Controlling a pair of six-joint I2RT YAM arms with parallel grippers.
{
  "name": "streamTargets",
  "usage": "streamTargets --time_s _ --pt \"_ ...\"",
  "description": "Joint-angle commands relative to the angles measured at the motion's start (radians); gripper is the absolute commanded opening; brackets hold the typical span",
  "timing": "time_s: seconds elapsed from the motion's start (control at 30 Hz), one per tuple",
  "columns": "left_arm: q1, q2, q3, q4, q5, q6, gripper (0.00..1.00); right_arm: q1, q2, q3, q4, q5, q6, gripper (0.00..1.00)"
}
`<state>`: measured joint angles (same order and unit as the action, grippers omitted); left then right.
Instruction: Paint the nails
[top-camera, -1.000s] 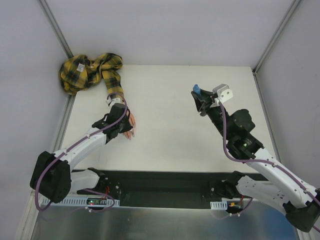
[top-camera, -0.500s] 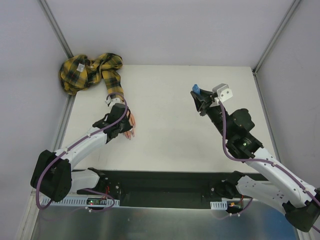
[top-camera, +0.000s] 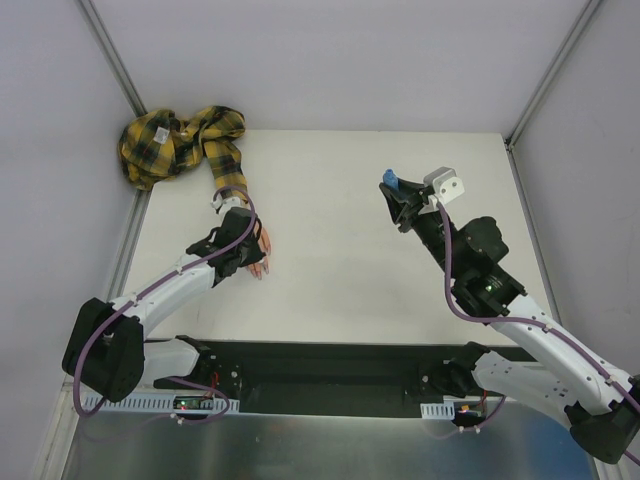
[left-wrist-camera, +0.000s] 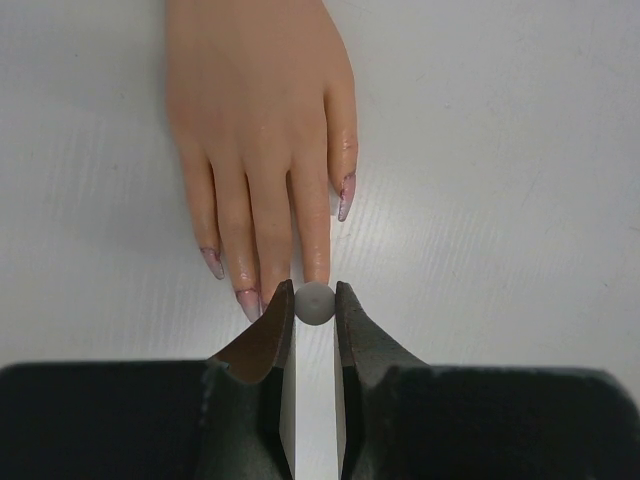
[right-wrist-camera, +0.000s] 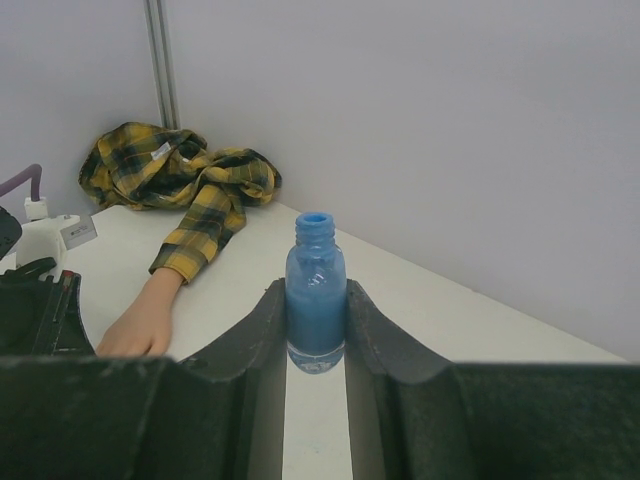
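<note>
A flesh-coloured mannequin hand (left-wrist-camera: 255, 110) lies flat on the white table, fingers pointing at my left gripper (left-wrist-camera: 313, 296). Its nails (left-wrist-camera: 247, 303) are glossy pinkish-purple; another nail (left-wrist-camera: 343, 197) shows on the right finger. The left gripper is shut on a small round grey-white cap (left-wrist-camera: 314, 304), seen end-on, right over one fingertip whose nail it hides. From above, the left gripper (top-camera: 246, 252) covers most of the hand (top-camera: 260, 268). My right gripper (right-wrist-camera: 315, 292) is shut on an uncapped blue bottle (right-wrist-camera: 316, 290), held upright above the table at the right (top-camera: 390, 182).
The yellow-black plaid sleeve (top-camera: 222, 160) runs from the hand's wrist to a bunched heap (top-camera: 160, 140) in the back left corner. Grey walls and metal posts (top-camera: 112, 55) close the table (top-camera: 330, 250) in on three sides.
Almost nothing. The right gripper with the bottle has stayed in place. The left gripper stays over the fingertips.
</note>
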<state>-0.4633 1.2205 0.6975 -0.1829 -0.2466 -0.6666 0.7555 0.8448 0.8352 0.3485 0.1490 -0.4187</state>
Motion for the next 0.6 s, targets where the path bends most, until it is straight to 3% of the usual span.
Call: streamTargets --time_s 0.0,0.57 --pt "0.005 0.001 -0.001 0.019 -0.033 -0.014 0.0 -0.007 -0.003 -0.004 0.086 -0.014 0.02 0.0" --pt "0.005 0.027 0.017 0.046 -0.026 -0.01 0.0 -0.013 0.002 -0.005 0.086 -0.025 0.024 0.0"
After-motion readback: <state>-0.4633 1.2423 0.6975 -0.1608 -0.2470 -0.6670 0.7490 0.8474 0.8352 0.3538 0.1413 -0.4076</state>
